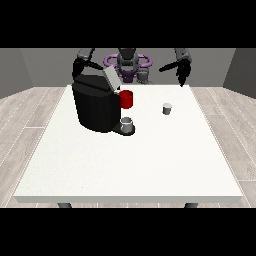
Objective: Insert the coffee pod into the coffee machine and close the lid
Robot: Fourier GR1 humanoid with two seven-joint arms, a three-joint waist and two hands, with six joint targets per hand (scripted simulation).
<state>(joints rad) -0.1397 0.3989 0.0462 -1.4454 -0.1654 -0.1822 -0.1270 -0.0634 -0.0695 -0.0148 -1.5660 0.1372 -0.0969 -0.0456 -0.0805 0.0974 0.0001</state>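
Clearly, the coffee pod (167, 108) is seen upright on the counter (150, 160), apart from the coffee machine (96, 106), whose lid (111, 79) is raised. The robot hand at the view's right (182, 70) is held relaxed, grasping nothing; for the robot hand at the view's left (78, 66) this cannot be told.

Coffee pod (167, 108) right of coffee machine (96, 106)

Even, diffuse light from above; white table (150, 160) bright, no glare. No shadows showed around the coffee machine (95, 105) and the small grey pod (167, 108). Rear walls were dimmer.
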